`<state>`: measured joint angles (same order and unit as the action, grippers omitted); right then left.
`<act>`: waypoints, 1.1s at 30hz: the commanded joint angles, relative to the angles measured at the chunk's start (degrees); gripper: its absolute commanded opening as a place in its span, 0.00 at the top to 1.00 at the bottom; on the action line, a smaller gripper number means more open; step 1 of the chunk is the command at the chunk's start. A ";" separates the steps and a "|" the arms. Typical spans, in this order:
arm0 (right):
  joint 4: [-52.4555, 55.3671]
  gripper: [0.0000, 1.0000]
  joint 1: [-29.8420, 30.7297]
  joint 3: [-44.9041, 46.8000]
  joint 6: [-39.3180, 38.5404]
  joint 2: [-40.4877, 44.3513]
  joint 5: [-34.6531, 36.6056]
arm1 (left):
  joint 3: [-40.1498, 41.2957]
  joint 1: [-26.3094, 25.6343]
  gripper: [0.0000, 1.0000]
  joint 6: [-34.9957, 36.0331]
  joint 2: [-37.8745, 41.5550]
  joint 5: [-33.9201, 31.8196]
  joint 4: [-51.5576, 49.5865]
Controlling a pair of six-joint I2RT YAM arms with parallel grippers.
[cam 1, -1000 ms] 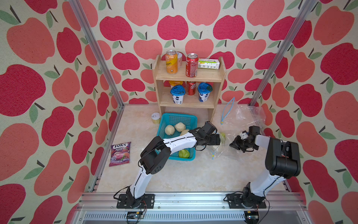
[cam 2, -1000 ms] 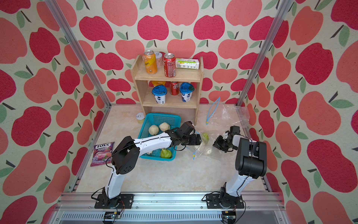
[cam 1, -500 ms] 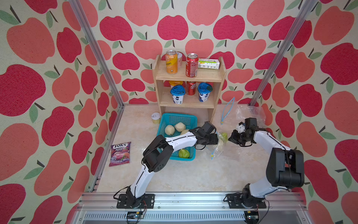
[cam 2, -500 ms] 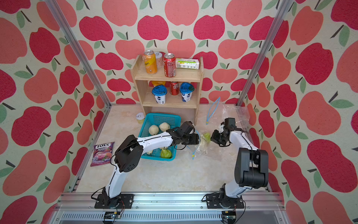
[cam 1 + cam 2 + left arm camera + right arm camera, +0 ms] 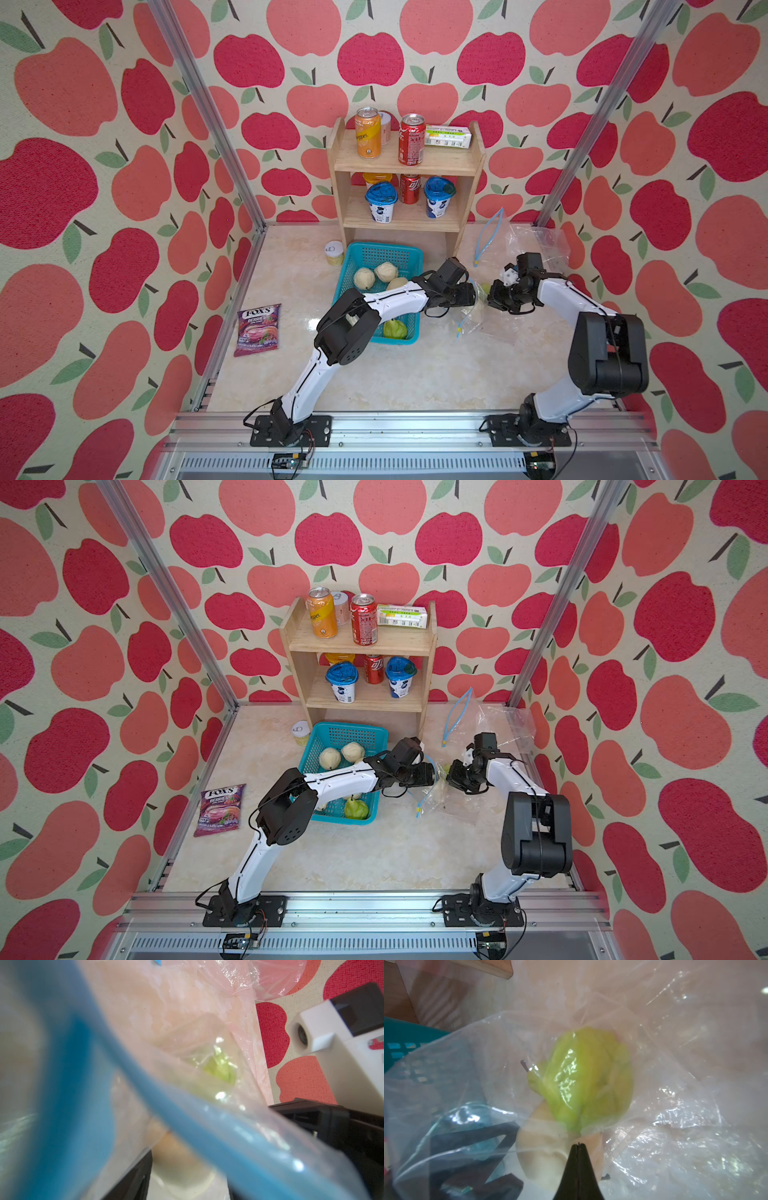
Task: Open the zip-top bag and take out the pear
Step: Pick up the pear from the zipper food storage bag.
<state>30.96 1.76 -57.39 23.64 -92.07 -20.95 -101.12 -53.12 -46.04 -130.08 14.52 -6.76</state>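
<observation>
Closure had been started by the left fingers (image 5: 469, 293) at the zip-top bag (image 5: 471, 322) mouth; a grip on the pear (image 5: 484, 287), mid-frame, could not be told. Further right, the right fingers (image 5: 583, 1172), clamped on film, had been brought nearer; extraction was judged close.

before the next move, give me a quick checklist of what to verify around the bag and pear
1. right claw shut, pinching the zip-top bag film: ok
2. Bag mouth open, blue zip strip parted: ok
3. pear inside the bag and in plain sight: ok
4. left claw at the bag mouth, next to the pear: ok
5. left claw gripping the pear: cannot tell, film and blur hide its fingers
</observation>
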 commanded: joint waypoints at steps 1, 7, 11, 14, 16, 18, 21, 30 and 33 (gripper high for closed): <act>-0.37 1.00 0.35 1.04 0.19 -1.52 0.03 | -1.62 -0.44 0.43 -1.15 -2.40 0.17 1.37; -1.23 1.00 0.35 1.75 -0.29 -2.76 -0.01 | -4.14 -0.58 0.31 -0.50 -4.47 1.20 -3.24; -2.30 1.00 0.32 1.71 0.17 -3.84 -0.92 | -4.27 -0.58 0.30 -0.88 -5.58 2.94 -3.45; -2.68 1.00 0.26 1.83 0.17 -4.39 -0.47 | -6.55 -0.65 0.26 -0.82 -7.01 4.26 -6.79; -2.84 1.00 0.09 1.88 0.18 -4.63 0.01 | -6.48 -0.92 0.21 -0.72 -6.90 4.35 -7.90; -3.22 1.00 -0.08 1.93 0.27 -4.98 0.05 | -6.25 -1.10 0.16 -0.55 -6.62 4.53 -8.96; -3.69 1.00 -0.22 1.93 0.60 -5.29 -0.05 | -6.72 -1.28 0.19 -0.38 -6.91 4.79 -10.85; -6.19 1.00 -0.94 3.45 1.47 -7.07 1.14 | 0.52 -0.95 0.52 -0.12 -2.18 3.03 -3.62; -9.38 1.00 -2.45 5.98 3.33 -9.00 0.92 | 6.29 -0.93 0.53 0.94 2.85 0.03 0.70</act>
<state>24.43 0.67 -54.00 24.67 -98.41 -21.04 -99.26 -53.87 -46.78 -131.92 17.54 -8.47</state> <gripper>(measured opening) 0.047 0.639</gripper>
